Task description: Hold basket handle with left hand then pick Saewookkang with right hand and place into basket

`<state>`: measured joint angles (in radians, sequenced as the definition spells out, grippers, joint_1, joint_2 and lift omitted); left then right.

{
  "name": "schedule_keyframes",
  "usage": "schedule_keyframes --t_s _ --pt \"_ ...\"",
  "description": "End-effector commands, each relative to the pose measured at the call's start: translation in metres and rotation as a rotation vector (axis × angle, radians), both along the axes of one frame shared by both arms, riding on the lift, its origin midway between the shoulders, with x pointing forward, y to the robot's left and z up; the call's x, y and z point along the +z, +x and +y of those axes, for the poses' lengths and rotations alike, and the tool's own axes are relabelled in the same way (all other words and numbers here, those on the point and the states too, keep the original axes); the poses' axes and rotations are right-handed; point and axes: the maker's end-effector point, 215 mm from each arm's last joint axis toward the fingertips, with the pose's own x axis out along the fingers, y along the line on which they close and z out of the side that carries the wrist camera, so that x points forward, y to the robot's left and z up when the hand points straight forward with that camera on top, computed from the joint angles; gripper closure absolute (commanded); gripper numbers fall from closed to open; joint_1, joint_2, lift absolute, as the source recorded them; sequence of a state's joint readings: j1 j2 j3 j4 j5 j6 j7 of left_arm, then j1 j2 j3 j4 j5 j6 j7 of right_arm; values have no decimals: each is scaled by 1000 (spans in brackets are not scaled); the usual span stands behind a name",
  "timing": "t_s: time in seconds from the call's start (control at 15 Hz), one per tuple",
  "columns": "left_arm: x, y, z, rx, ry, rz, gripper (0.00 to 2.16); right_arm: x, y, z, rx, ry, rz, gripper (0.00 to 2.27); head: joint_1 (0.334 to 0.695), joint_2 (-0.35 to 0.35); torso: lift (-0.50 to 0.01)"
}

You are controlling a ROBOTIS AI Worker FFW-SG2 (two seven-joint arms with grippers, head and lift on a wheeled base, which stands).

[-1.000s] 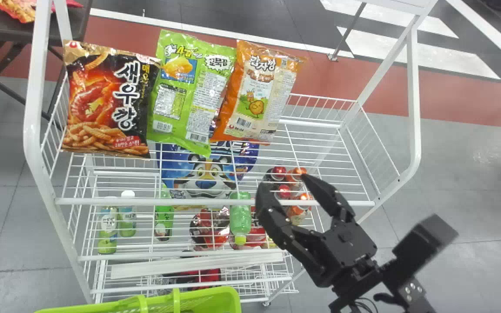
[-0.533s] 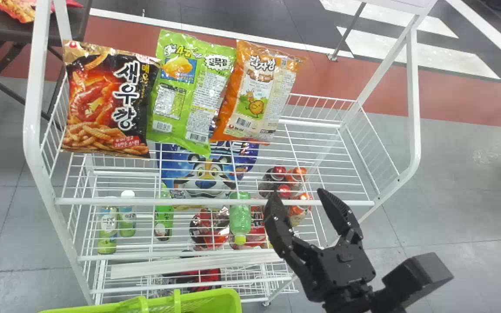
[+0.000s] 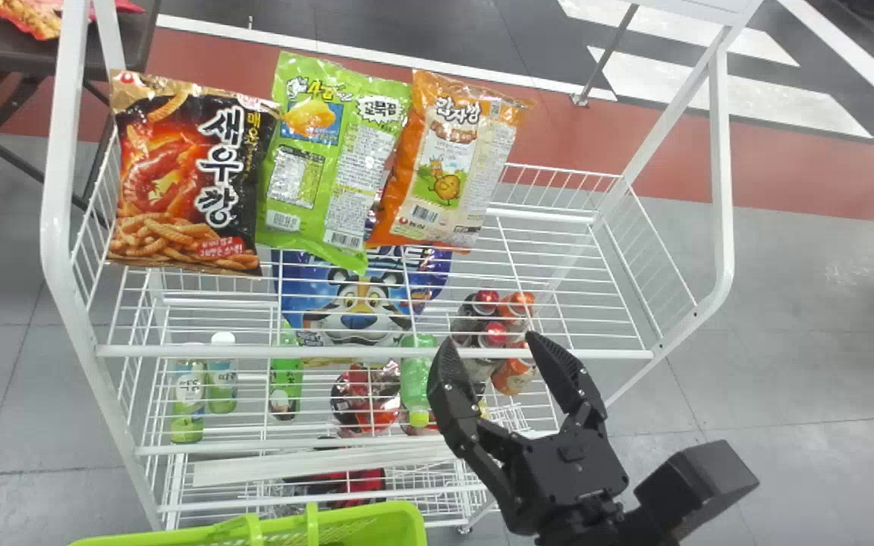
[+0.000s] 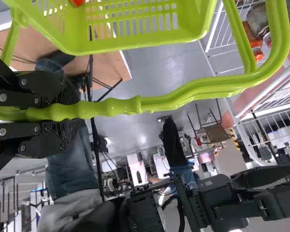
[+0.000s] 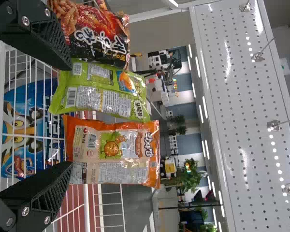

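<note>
Gripping the basket handle [image 4: 117,107] in left wrist view: left end effector [image 4: 69,112].

A green bag [image 3: 327,167] stands beside an orange bag [image 3: 444,163] on a white rack [image 3: 149,351].

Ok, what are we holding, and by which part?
The left gripper holds the green basket by its handle. The right gripper is open and holds nothing.
</note>
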<state>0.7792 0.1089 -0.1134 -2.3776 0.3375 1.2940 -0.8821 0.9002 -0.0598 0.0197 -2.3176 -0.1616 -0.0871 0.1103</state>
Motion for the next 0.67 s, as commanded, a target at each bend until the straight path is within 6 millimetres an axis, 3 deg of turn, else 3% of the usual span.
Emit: schedule_keyframes --t_s 0.0,0.6 --pt "0 -1 0 0 -1 2 1828 0 -1 2 5 2 1 124 695 -350 -19" --pt "2 -4 -1 -1 -4 3 1828 0 -2 11 20 13 15 124 695 -350 -19"
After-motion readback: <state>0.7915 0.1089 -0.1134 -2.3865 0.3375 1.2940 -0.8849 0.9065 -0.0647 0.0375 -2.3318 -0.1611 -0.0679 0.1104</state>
